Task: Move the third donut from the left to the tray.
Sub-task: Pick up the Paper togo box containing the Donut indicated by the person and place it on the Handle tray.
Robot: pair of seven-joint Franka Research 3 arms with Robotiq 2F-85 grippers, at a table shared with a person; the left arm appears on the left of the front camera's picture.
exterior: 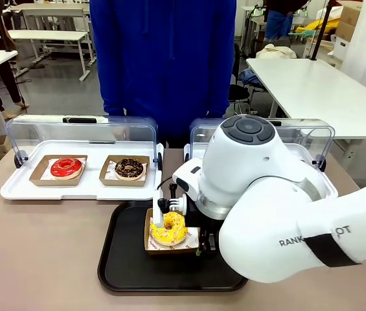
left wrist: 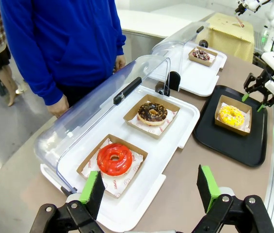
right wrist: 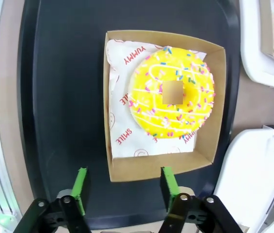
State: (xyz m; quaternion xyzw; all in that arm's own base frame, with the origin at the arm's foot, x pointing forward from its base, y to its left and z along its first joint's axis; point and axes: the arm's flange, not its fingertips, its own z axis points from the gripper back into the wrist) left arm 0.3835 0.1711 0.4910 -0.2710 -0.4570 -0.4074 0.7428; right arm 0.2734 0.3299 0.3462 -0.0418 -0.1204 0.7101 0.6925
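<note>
The third donut has bright yellow icing with speckled sprinkles and lies in its square brown cardboard holder. The holder rests flat on the black tray. My right gripper hovers open just off the holder's near corner, its green pads apart and holding nothing. From the left wrist view, the yellow donut sits mid-tray, with the right gripper beside it at the tray's edge. My left gripper is open, off to the left of the left white tray, and holds nothing.
The left white tray, its clear lid raised, holds a red-iced donut and a chocolate donut. A second lidded white tray with a chocolate donut stands behind my right arm. A person in blue stands at the far side.
</note>
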